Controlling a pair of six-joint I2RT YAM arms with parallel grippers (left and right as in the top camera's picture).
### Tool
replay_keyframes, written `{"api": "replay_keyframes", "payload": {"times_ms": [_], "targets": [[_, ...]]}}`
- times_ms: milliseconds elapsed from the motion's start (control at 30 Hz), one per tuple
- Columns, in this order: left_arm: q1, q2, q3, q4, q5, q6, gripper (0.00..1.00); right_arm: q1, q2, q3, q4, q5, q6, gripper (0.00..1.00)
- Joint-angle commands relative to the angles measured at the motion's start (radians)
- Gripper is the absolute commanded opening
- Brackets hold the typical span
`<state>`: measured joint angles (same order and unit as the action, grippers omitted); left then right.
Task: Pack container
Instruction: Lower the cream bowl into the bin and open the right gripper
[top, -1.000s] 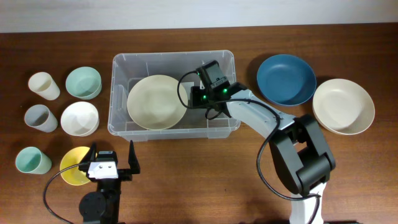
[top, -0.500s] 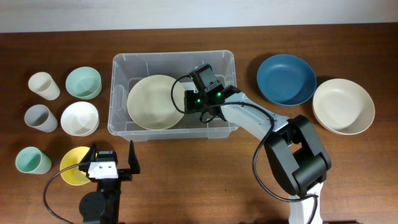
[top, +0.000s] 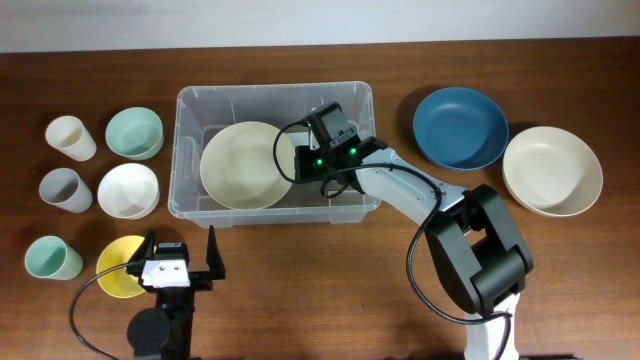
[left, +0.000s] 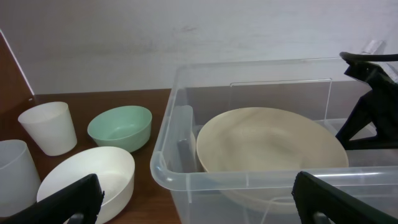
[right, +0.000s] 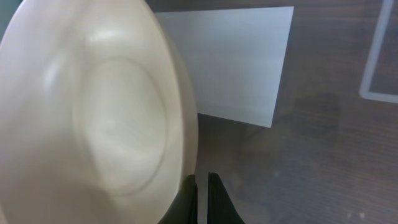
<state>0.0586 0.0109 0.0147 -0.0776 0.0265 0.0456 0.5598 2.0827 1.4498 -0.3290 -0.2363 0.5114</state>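
Atop the table (top: 300, 290), the container (top: 270, 90) encloses the closed right gripper (right: 203, 186).

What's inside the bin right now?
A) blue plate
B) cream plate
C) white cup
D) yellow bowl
B: a cream plate lies inside the bin, while the blue plate sits outside it, to its right.

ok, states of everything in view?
container: open-topped, one plate inside.
cream plate: inside container, not gripped.
right claw: shut beside cream plate.
left claw: open, empty.
blue plate: outside container, empty.
beige plate: outside container, empty.
yellow bowl: upright, empty.
white bowl: upright, empty.
mint bowl: upright, empty.
white cup: upright, empty.
grey cup: upright, empty.
mint cup: upright, empty.
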Motion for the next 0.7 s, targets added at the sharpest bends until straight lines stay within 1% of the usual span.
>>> {"api": "replay_keyframes", "payload": {"times_ms": [0,233,300,500,667], "targets": [[0.004,-0.006,-0.006,-0.001,0.011,0.008,0.99,0.002,0.007,0.009,0.008,-0.045,-0.026,0.04],[0.004,-0.006,-0.006,-0.001,0.011,0.008,0.99,0.000,0.007,0.009,0.008,-0.044,-0.040,0.04],[0.004,-0.006,-0.006,-0.001,0.011,0.008,0.99,-0.011,0.005,0.009,0.008,-0.043,-0.068,0.04],[0.004,-0.006,-0.006,-0.001,0.011,0.008,0.99,-0.074,-0.048,0.009,-0.014,0.012,-0.085,0.04],[0.004,-0.006,-0.006,-0.001,0.011,0.008,0.99,-0.142,-0.057,0.009,-0.091,0.032,-0.085,0.04]]}}
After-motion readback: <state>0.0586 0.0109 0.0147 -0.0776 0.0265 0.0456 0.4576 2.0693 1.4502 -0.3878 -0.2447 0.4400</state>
